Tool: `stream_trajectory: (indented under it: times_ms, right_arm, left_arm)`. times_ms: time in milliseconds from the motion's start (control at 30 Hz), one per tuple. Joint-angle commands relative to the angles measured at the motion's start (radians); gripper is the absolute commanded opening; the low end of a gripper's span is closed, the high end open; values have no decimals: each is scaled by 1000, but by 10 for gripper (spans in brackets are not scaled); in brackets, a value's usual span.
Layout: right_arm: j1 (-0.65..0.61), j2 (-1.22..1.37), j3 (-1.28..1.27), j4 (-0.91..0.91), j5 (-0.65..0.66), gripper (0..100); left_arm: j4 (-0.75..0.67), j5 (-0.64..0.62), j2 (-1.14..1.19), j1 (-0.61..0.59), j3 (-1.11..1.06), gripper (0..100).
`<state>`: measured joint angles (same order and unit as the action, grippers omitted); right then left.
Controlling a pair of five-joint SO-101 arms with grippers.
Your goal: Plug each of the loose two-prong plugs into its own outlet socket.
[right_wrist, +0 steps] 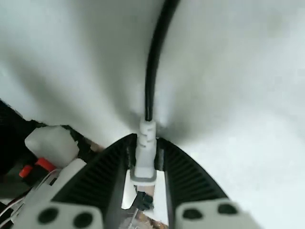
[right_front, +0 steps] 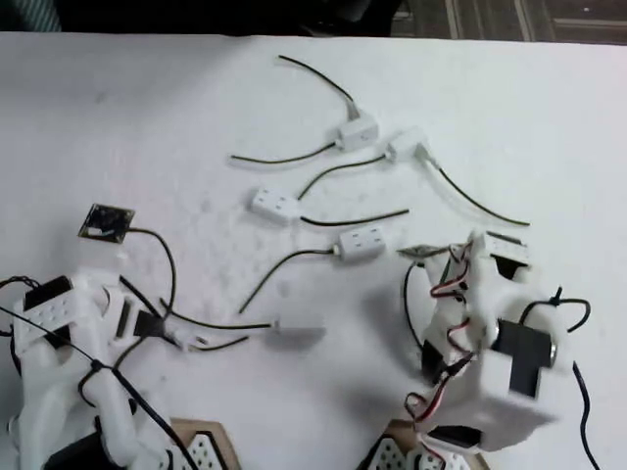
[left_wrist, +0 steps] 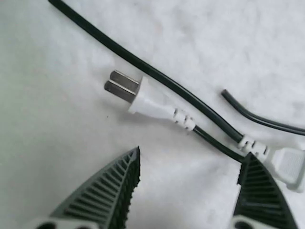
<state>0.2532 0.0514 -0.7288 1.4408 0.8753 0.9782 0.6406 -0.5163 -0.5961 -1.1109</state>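
Logged near left on the white table [right_front: 147,117]: loose two-prong plug [left_wrist: 143,98], white, prongs bare, lying flat just ahead of the left gripper [left_wrist: 190,160], whose fingers stood spread wide, clasping nothing. Logged near right: second plug [right_wrist: 144,160], pinched at its neck by the right gripper [right_wrist: 145,139], black cord [right_wrist: 155,62] trailing away. Noted farther out, mid-table: several white outlet sockets [right_front: 275,204], each corded, lying apart.

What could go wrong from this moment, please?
The open left gripper faces the two-prong plug, but a second cord lies right beside it; the fingers may pinch both.
The right gripper grips a white plug near its cord end, so it might twist when pushed in.
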Motion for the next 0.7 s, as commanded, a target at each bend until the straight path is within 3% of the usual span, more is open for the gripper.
stream_trajectory:
  times_ms: [0,300,500,667]
  right_arm:
    - [-10,-191,35,97,-8,17]
    - [-15,-673,34,171,-25,17]
    - [-128,-892,26,165,-281,17]
    - [-272,-980,-97,-44,-496,17]
  left_arm:
    - [-14,-9,-33,-4,0,328]
    - [-11,-9,-33,2,2,328]
    - [-8,-11,-33,-1,2,328]
    - [-8,-11,-33,-1,2,328]
